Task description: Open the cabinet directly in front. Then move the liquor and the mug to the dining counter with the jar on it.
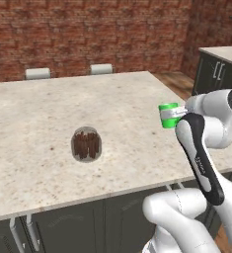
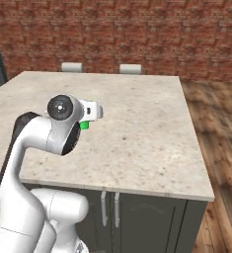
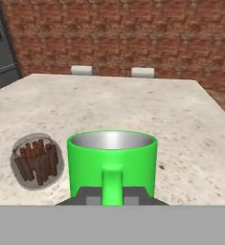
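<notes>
The robot's two-finger gripper is closed on the handle of a small bright green mug with a silvery inside, holding it upright with its open mouth facing up. In the left base view the same green mug hangs at the end of the white arm, above the right-hand part of a large rectangular dining counter with a beige speckled stone top and dark grey base. The mug does not touch the stone. To the mug's left on that top, well apart from it, stands a squat round clear glass jar holding dark brown sticks. Past the counter's far edge sit two pale chair backs, with a red brick wall behind them.
</notes>
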